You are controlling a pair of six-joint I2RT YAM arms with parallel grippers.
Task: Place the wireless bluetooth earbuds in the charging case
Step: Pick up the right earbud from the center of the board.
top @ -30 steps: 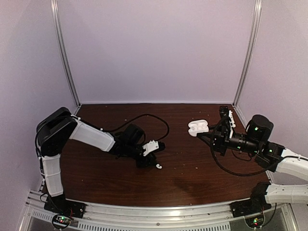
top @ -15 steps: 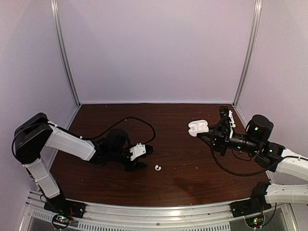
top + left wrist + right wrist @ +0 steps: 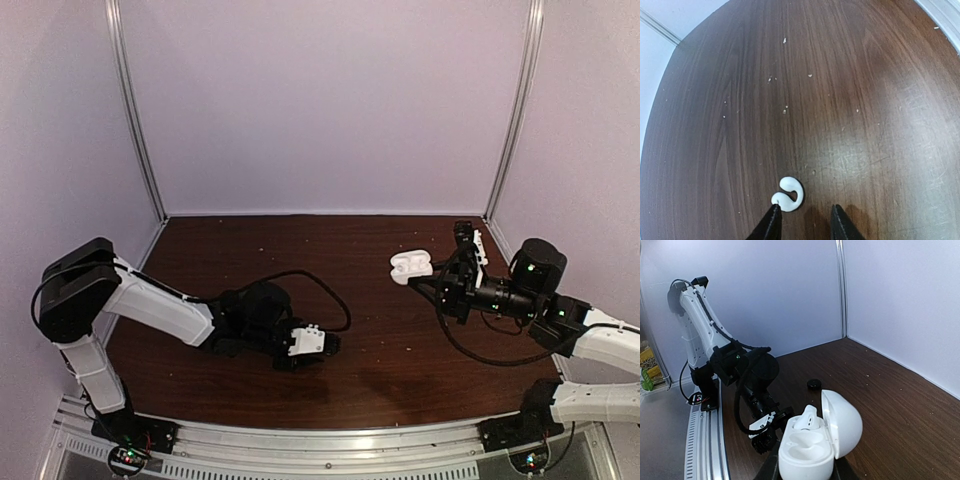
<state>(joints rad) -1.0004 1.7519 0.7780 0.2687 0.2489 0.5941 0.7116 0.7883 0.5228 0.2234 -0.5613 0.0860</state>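
A white earbud [image 3: 789, 194] lies on the dark wooden table [image 3: 850, 100]. My left gripper [image 3: 805, 224] is open and low over the table. Its left fingertip [image 3: 772, 216] is near the bud's stem end, and the right fingertip stands apart to the right. In the top view the left gripper [image 3: 322, 344] covers this bud. My right gripper [image 3: 807, 474] is shut on the open white charging case [image 3: 807, 452], held above the table at the right [image 3: 412, 265]. Another white earbud [image 3: 805, 419] sits in the case's far socket. The near socket is empty.
A small black round object [image 3: 814, 384] lies on the table beyond the case. The left arm [image 3: 170, 305] stretches low across the table's left half with its cable looping behind. The enclosure's white walls stand close on the left, back and right.
The left gripper pulled back to the left, uncovering the white earbud, then came back right over it. The right arm and case have not moved.
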